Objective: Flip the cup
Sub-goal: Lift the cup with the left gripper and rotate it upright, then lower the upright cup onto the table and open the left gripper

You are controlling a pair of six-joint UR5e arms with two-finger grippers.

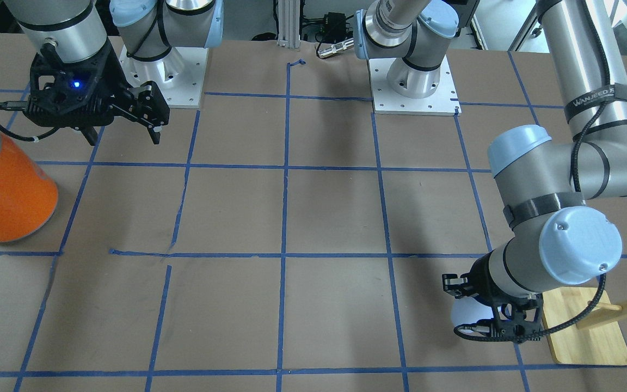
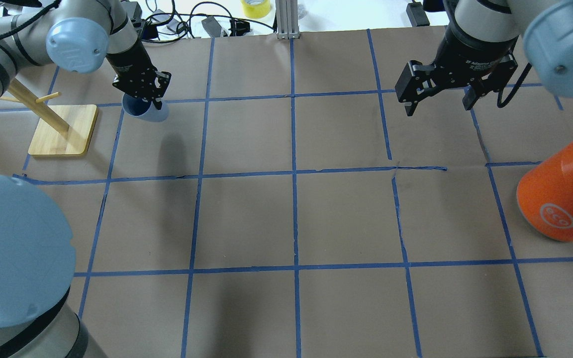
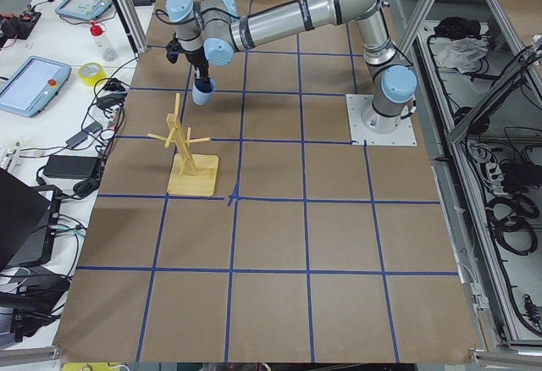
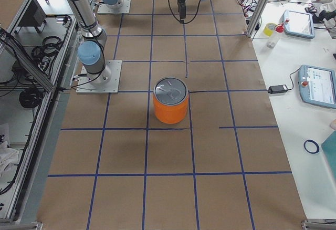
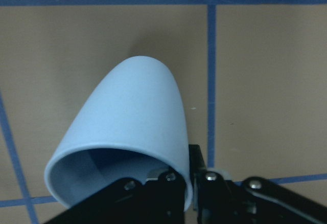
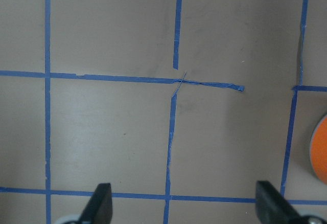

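- Wooden stand (image 2: 62, 130) just beside the left hand (image 2: 147, 97).
- Left hand closed narrow on the cup (image 2: 148, 113) by the rim, one finger inside the mouth, one outside; cup tilted under the fingers, closed end pointing away, probably gripped so for turning over by the wrist.
- Right hand (image 2: 438, 102) spread wide, empty, well apart from the cup, likely out of the way.
- Orange can (image 2: 560, 199) near the right hand, on the surface.

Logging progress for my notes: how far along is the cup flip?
Done: the left gripper has the cup clamped by its rim. In hand: the cup hangs tilted, mouth toward the wrist camera, neither upright nor inverted. Left: complete the turn, set it down, release. The right gripper is open, idle.
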